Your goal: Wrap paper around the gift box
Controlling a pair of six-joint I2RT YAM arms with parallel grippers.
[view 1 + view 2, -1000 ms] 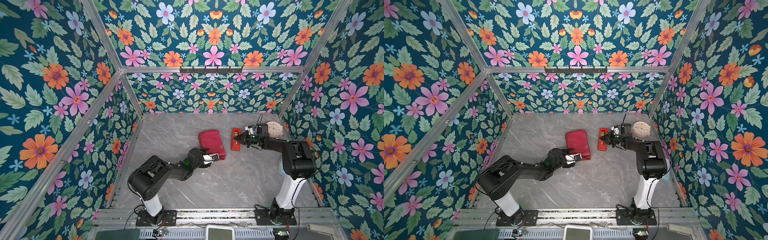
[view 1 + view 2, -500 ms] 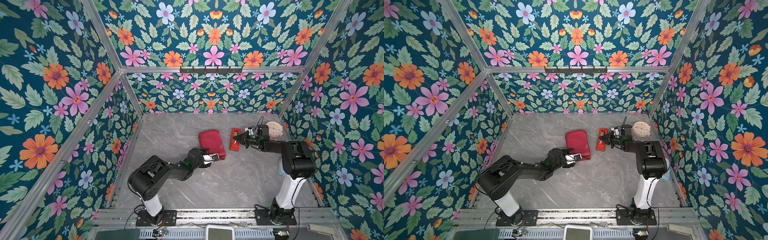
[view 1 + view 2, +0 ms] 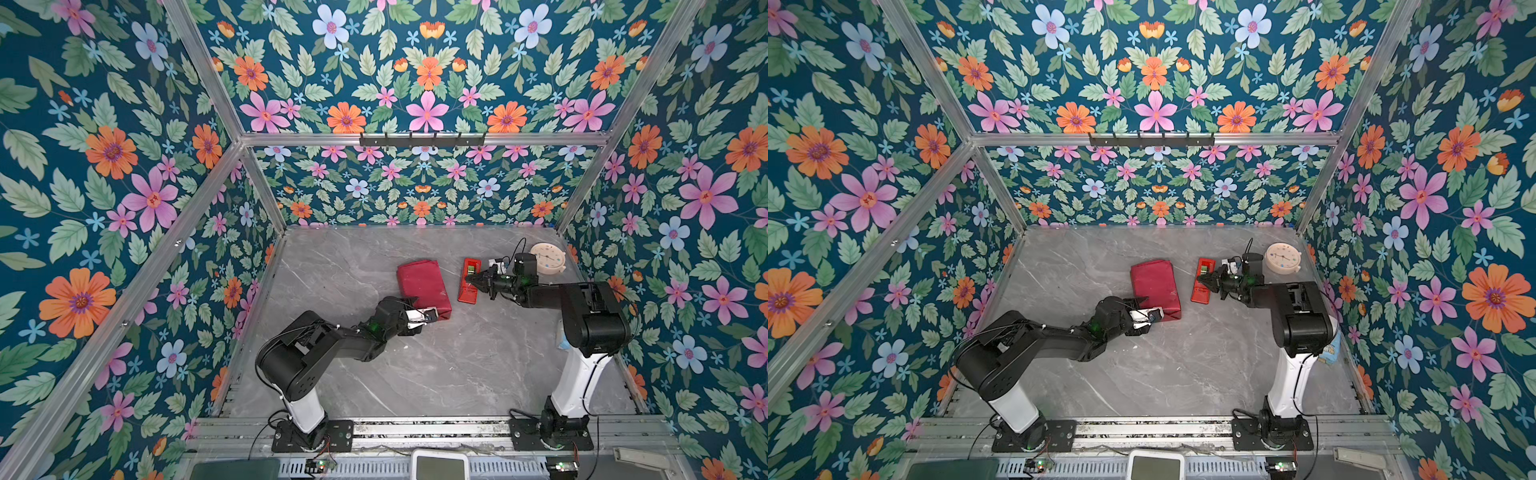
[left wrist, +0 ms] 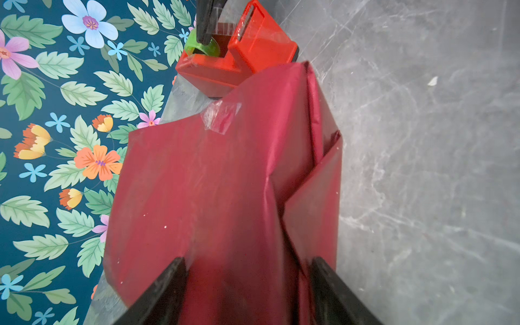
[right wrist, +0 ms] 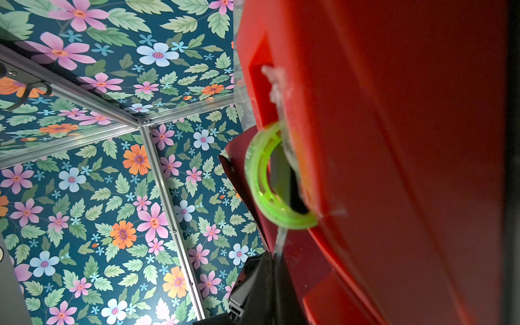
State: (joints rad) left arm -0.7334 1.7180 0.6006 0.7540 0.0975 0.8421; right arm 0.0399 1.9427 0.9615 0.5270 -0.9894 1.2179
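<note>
The paper (image 3: 422, 286) (image 3: 1154, 286), dull maroon, lies folded around the gift box, which is hidden inside it. A clear piece of tape (image 4: 221, 116) sticks on a fold of the paper (image 4: 225, 183). My left gripper (image 3: 422, 309) (image 3: 1148, 307) (image 4: 247, 270) stands open over the parcel's near end, with paper between its fingers. My right gripper (image 3: 471, 281) (image 3: 1203, 281) (image 5: 277, 257) is at the red tape dispenser (image 3: 468, 291) (image 4: 239, 62) (image 5: 394, 168). It is shut on a clear strip of tape that runs from the green roll (image 5: 261, 180).
A round beige clock (image 3: 548, 257) (image 3: 1283, 257) lies at the back right, behind my right wrist. Floral walls close in the grey marble table (image 3: 457, 365) on three sides. A white device (image 3: 440, 465) sits at the front rail.
My right wrist has shifted slightly at the dispenser. The left arm and the parcel have not moved.
</note>
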